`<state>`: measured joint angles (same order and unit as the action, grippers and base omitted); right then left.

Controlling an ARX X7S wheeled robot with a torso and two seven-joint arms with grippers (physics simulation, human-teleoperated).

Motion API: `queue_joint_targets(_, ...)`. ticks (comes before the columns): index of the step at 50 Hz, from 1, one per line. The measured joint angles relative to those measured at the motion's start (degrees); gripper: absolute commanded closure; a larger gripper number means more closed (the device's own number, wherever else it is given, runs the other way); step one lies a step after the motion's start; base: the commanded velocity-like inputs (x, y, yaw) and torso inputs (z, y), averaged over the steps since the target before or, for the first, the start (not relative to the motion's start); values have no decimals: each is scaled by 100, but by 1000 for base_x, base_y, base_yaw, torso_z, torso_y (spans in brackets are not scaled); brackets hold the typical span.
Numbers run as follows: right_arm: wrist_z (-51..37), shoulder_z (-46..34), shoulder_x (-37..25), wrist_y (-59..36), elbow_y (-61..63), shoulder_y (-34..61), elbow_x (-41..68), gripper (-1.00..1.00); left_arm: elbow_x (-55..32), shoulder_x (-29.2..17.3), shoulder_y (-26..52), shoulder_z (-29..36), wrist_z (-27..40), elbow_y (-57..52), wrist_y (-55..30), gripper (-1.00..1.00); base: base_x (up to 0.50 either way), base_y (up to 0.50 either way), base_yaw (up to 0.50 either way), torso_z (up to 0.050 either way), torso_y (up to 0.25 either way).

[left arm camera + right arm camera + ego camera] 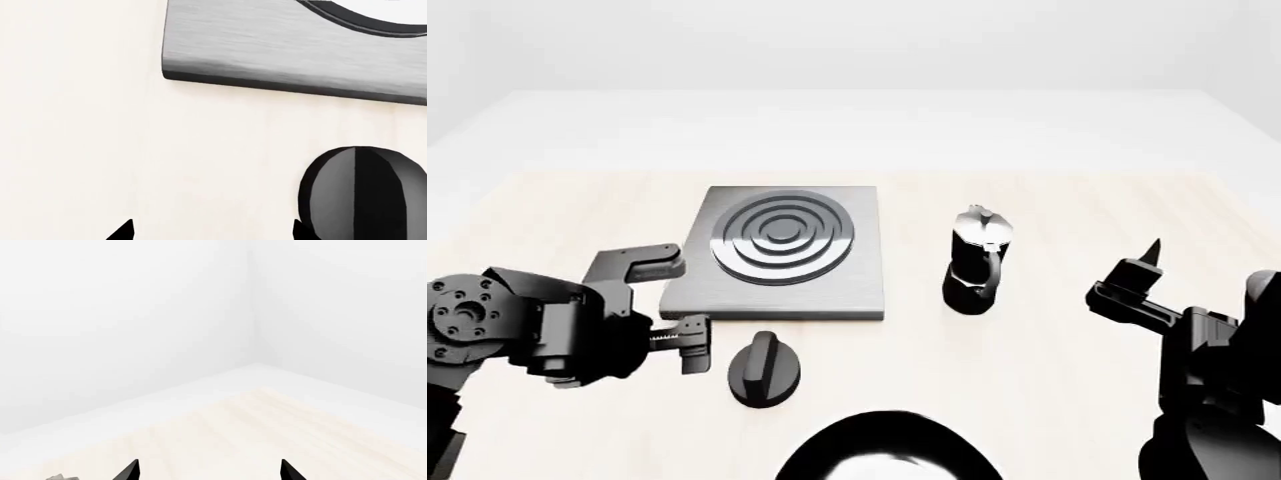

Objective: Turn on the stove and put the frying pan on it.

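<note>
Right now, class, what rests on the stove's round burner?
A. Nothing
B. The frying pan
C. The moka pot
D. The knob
A: in the head view the stove's ringed burner is bare; the moka pot stands on the table to its right, the knob lies in front of it, and the frying pan sits at the near table edge.

L arm comes in low from the table's left edge, forearm lying across, left gripper (682,305) pointing twd the table's middle, jaws wide apart, nothing betw them. R arm stands nr the right edge, right gripper (1124,272) raised, tips pointing up and away, jaws apart, empty.
</note>
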<state>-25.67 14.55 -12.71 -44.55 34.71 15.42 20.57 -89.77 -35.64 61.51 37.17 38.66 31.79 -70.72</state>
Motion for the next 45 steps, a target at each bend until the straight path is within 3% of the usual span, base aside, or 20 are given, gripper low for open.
queue_joint_targets(45,-98,-110,-93,45,-48,-6,112,-100,211,358,-79,401,-430,34,-11,-100,0,0,0,0,0)
